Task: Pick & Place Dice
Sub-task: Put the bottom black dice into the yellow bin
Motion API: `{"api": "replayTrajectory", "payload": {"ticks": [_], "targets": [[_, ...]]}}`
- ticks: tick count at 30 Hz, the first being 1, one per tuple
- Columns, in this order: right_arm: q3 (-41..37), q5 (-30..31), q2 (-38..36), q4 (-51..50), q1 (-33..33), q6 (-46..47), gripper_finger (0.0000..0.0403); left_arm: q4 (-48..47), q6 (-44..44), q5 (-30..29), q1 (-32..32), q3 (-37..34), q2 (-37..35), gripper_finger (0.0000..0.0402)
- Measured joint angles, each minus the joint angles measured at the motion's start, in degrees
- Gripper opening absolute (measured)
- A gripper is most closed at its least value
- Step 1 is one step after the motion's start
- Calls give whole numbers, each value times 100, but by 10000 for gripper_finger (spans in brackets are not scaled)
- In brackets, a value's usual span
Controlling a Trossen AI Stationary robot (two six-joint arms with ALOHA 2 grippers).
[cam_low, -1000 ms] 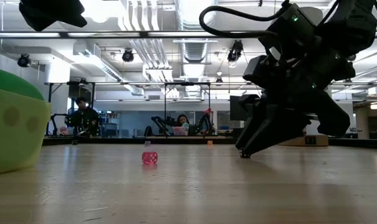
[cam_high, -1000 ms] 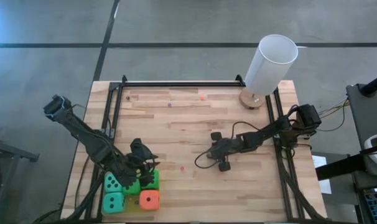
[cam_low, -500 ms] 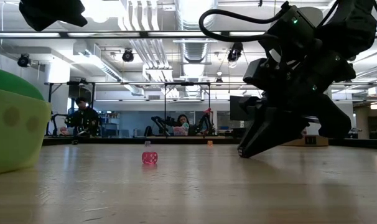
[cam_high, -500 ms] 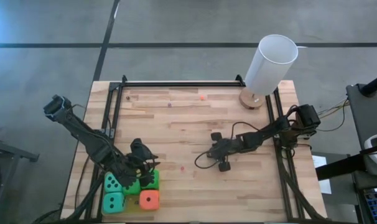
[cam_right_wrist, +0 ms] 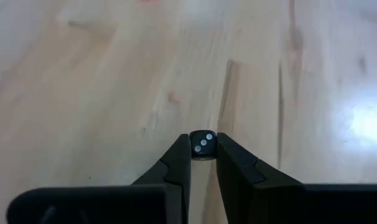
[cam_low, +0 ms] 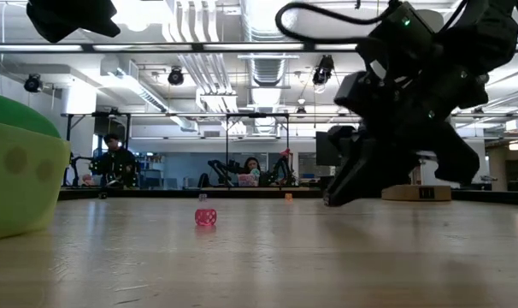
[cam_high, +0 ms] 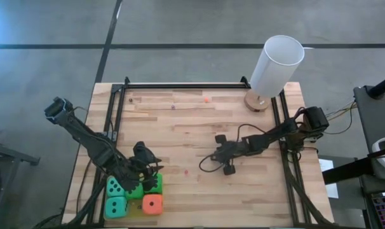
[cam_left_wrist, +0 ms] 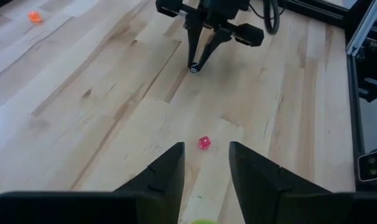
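Several big soft dice sit on the table's near left corner: two teal [cam_high: 115, 197], green [cam_high: 155, 183] and orange-red [cam_high: 152, 204]. One green die [cam_low: 15, 167] fills the low view's left edge. My left gripper [cam_high: 146, 170] hangs open above them, nothing between its fingers [cam_left_wrist: 204, 171]. Near the table's middle my right gripper [cam_high: 204, 160] is shut on a tiny black die [cam_right_wrist: 203, 143] with white pips. A tiny pink die [cam_left_wrist: 204, 142] lies on the wood between the two grippers. My right gripper pinches the tiny black die by two opposite faces [cam_right_wrist: 203, 144] between its fingertips, only at their free ends [cam_left_wrist: 193, 67]. The fingers slant down from the table's right side. The die shows three white pips and seems just clear of the wood.
A tall white cylinder [cam_high: 276, 67] on a round wooden foot [cam_high: 257, 100] stands at the far right corner. Other tiny dice lie near the far edge, one orange [cam_high: 206, 99] and one purple [cam_high: 173, 107]. Black frame rails [cam_high: 180, 86] border the tabletop.
In the low view my right gripper's fingertips have come up a little from the tabletop where they rested before. My left gripper and the big dice have stayed where they were.
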Motion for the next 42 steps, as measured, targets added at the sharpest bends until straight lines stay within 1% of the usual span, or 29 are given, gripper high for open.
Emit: {"api": "replayTrajectory", "payload": {"ticks": [5,8,11,14,17,20,24,30,33,38,42], "targets": [[7,2,-405,3,1,-78,48,206,3,0,0,2,0,127],[84,17,-698,13,7,-279,48,243,20,-59,-1,0,0,126],[218,41,-980,25,8,-573,48,271,-31,-253,5,0,0,129],[398,269,-1189,28,21,-990,48,521,-350,-438,56,0,0,133],[579,480,-1315,221,52,-1493,48,832,-603,-473,147,1,0,132],[668,484,-1385,618,118,-1919,48,1165,-739,-627,252,-3,58,128],[749,515,-1410,941,210,-2185,48,1585,-758,-727,443,-4,231,123],[847,1247,-1247,910,306,-2309,52,2115,-761,-729,834,-4,432,124],[852,1482,-1196,927,329,-2354,53,2233,-761,-722,988,-7,508,127],[855,1521,-1171,960,329,-2353,54,2321,-778,-707,1167,-7,629,130],[855,1522,-1156,1077,329,-2332,54,2486,-1045,-705,1270,-7,754,132]]}}
